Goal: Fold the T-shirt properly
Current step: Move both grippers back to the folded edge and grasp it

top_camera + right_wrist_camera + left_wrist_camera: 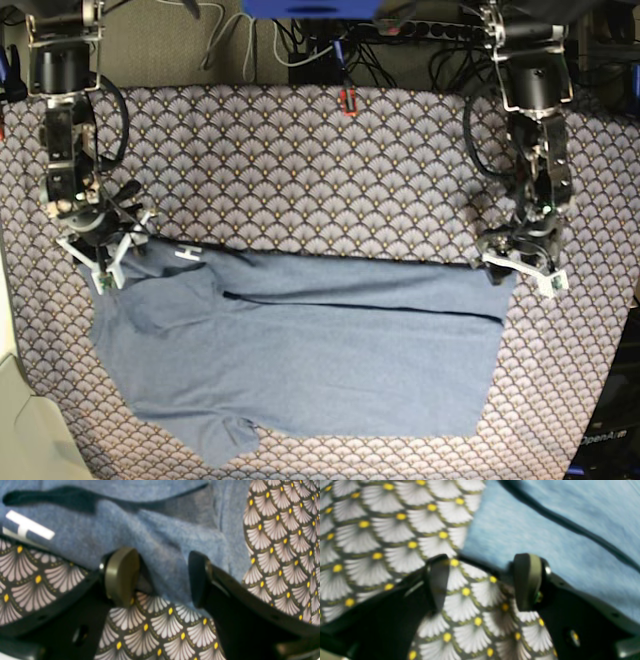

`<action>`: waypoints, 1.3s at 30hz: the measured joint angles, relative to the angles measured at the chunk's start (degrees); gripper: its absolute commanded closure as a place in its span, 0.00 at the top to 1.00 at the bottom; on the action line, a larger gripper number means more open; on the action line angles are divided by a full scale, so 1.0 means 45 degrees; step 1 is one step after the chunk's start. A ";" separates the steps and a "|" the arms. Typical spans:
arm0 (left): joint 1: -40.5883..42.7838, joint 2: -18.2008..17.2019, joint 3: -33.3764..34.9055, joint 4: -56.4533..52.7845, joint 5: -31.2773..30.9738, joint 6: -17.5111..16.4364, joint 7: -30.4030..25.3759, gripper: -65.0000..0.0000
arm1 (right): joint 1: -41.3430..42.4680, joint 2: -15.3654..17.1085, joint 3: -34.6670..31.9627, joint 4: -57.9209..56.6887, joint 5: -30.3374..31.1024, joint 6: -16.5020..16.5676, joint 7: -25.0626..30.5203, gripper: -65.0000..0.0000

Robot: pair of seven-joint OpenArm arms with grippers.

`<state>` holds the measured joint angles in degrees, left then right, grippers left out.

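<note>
The slate-blue T-shirt [320, 350] lies spread on the scallop-patterned tablecloth [300, 170], with a dark fold line across its upper part and a bit of white lettering [186, 254] at its top left. My right gripper [105, 258] is at the shirt's top left corner. In the right wrist view it [160, 577] is open, with a bunched edge of shirt cloth [162, 555] between its fingers. My left gripper [520, 262] is at the shirt's top right corner. In the left wrist view it [482, 580] is open over tablecloth, with the shirt edge [545, 530] just beyond its fingertips.
Cables and a power strip [440, 30] run along the back of the table, beside a small red object [347, 100]. The table's left edge [8, 400] is well clear of the shirt's lower sleeve [225, 438].
</note>
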<state>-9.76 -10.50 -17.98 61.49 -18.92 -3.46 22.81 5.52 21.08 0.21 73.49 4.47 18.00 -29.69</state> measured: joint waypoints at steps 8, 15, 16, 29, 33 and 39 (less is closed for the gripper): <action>-0.0155 0.0015 0.0015 -0.0797 0.0034 -0.0112 -0.1243 0.61 | -0.0005 0.0000 0.0005 0.0000 -0.0005 0.0000 -0.0029 0.56; -0.0563 0.0010 0.0015 -0.1545 0.0034 -0.0151 -0.1622 0.61 | -0.0019 0.0005 0.0005 0.0000 -0.0005 0.0000 -0.0063 0.56; -0.0554 0.0005 0.0015 -0.1554 0.0024 -0.0175 -0.1671 0.60 | -0.0005 0.0000 0.0005 0.0000 -0.0005 0.0000 -0.0058 0.56; -0.0661 0.0010 -0.0010 -0.1739 -0.0155 -0.0175 -0.1554 0.01 | -0.0364 0.0029 0.1112 0.0588 -0.0039 -0.0005 -0.0063 0.56; -0.0661 0.0005 -0.0010 -0.1729 -0.0155 -0.0170 -0.1545 0.00 | -0.0398 0.0029 0.1370 0.0597 -0.0039 0.0000 -0.0024 0.56; -0.0661 0.0000 -0.0005 -0.1729 -0.0151 -0.0151 -0.1520 0.00 | -0.0427 0.0044 0.1885 0.0597 -0.0044 0.0000 -0.0015 0.56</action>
<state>-12.73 -10.50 -18.00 53.71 -19.59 -4.14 15.97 3.60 21.28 8.69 76.18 4.27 18.00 -29.76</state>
